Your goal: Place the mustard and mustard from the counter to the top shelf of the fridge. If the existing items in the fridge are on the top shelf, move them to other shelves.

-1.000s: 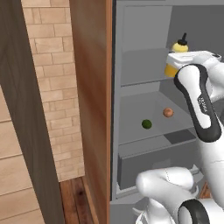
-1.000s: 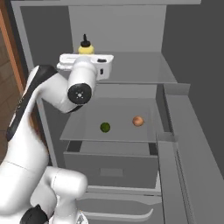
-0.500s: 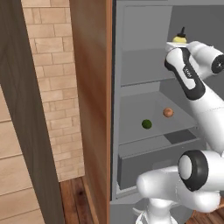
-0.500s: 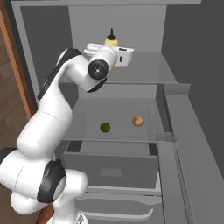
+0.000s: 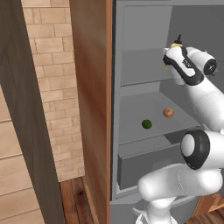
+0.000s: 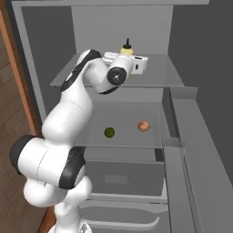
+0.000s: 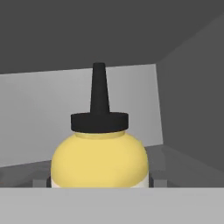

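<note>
A squat yellow mustard (image 7: 99,157) with a pointed black cap sits between my gripper's (image 7: 99,183) fingers, and the gripper is shut on it. I hold it upright inside the fridge (image 6: 45,68), over the top shelf (image 6: 157,77). The same mustard (image 6: 127,47) peeks above my hand, and its base is hidden. On the shelf below lie the existing items, a dark green ball (image 6: 109,132) and an orange-brown ball (image 6: 143,126). From the left, the mustard (image 5: 176,44), green ball (image 5: 147,124) and orange-brown ball (image 5: 168,112) also show. The counter is out of view.
A wide grey drawer (image 6: 123,175) sits under the lower shelf. The open fridge door (image 6: 193,150) stands along the right. A brown wooden panel (image 5: 92,109) and a brick wall (image 5: 46,87) flank the fridge on the left.
My arm has stretched out and carried the mustard deeper into the fridge, over the top shelf. The two balls have not moved.
</note>
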Robot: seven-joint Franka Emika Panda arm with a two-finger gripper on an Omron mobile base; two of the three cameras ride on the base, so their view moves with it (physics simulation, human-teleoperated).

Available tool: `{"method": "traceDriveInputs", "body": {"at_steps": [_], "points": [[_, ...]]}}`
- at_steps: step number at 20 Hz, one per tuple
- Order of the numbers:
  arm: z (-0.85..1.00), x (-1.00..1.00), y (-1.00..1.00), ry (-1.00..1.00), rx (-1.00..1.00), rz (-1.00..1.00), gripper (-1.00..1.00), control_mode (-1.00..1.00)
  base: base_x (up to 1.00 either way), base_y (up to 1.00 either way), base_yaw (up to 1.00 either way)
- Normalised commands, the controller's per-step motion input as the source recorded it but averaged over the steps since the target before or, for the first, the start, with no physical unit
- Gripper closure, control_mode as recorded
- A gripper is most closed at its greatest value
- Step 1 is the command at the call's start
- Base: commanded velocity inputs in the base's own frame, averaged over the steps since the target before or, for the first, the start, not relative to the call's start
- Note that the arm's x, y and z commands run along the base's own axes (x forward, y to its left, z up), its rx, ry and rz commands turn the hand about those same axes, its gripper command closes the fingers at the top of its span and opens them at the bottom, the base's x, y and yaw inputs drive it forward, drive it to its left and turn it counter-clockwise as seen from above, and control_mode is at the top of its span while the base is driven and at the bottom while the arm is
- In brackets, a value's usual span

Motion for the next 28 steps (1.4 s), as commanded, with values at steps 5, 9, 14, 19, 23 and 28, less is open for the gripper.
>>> {"method": "traceDriveInputs", "body": {"at_steps": [5, 9, 14, 19, 23, 28], "points": [[-0.45, 0.48, 0.00, -0.17, -0.09, 0.00, 1.00, -1.00, 0.00, 0.00, 0.00], [-0.37, 0.63, 0.00, -0.09, -0.09, 0.00, 1.00, -1.00, 0.00, 0.00, 0.00], [-0.27, 0.42, 0.00, -0.01, -0.08, 0.00, 1.00, -1.00, 0.00, 0.00, 0.00], [0.52, 0.00, 0.00, 0.00, 0.00, -0.03, -1.00, -1.00, 0.00, 0.00, 0.00], [0.75, 0.00, 0.00, 0.04, 0.00, -0.10, -1.00, -1.00, 0.00, 0.00, 0.00], [0.57, -0.33, -0.06, 0.01, 0.00, -0.08, -1.00, -1.00, 0.00, 0.00, 0.00]]}}
